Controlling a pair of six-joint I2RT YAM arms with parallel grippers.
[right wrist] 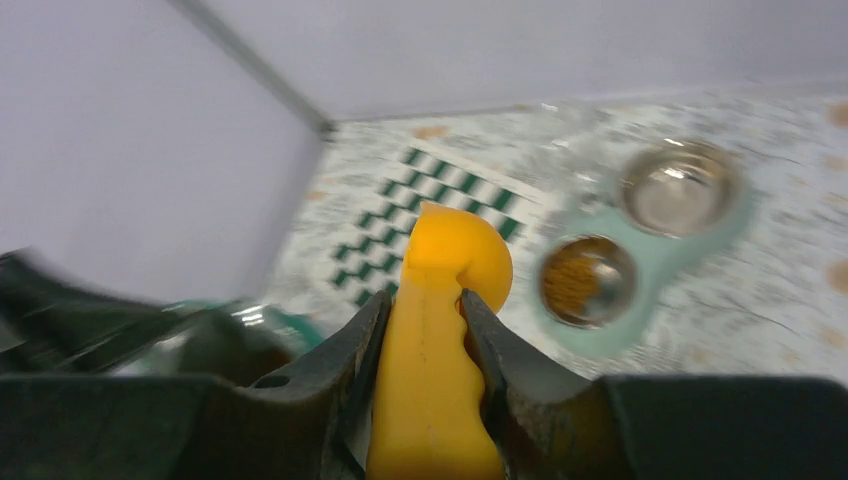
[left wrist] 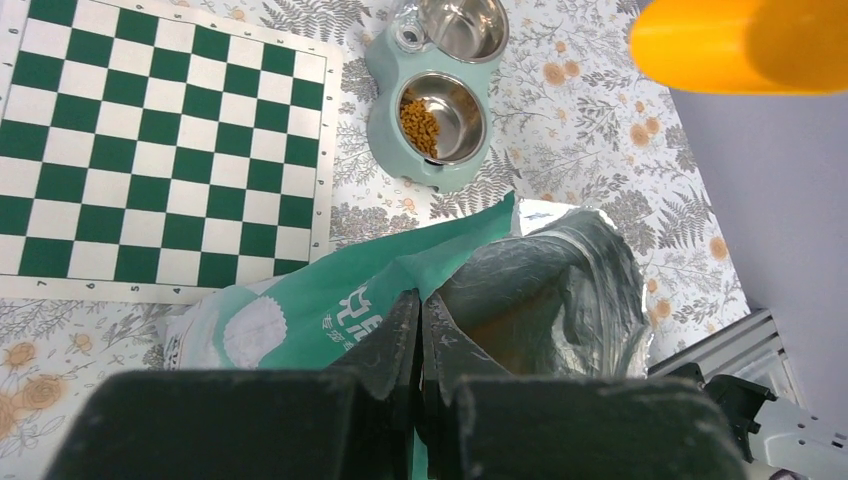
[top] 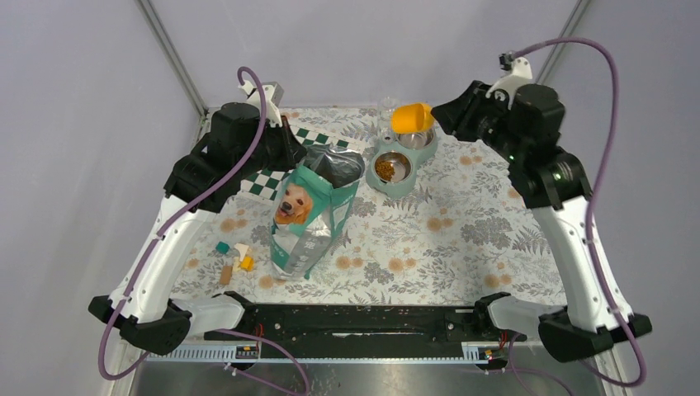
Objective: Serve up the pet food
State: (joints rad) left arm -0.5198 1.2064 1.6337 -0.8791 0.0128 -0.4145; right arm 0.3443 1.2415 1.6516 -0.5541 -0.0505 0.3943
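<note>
Wooden, teal and yellow small blocks (top: 232,257) lie nearest, on the left of the floral tablecloth (top: 462,239). Just right of them, near the middle, stands a tall teal-green foil-lined bag (top: 312,216) with a golden dog printed on it, its mouth gaping upward. The left gripper (left wrist: 420,310) reaches in from the left, and its fingers are pressed fully together on the bag's top rim, pinching that edge. Behind and left of the bag lies a flat green-and-white chessboard (left wrist: 150,150).

Farther back, right of the bag, sits a pale green double feeder (top: 373,178) holding two round steel bowls. The small brown-orange dry kibble (top: 385,167) lies as a loose heap in the nearer bowl. The farther bowl (left wrist: 462,26) shows shiny steel.

Farthest, an orange plastic scoop (top: 411,117) hangs in the air over the farther bowl. The right gripper (right wrist: 425,300), partly closed, clamps the scoop's handle between its two fingers. Whether the scoop carries kibble cannot be told.
</note>
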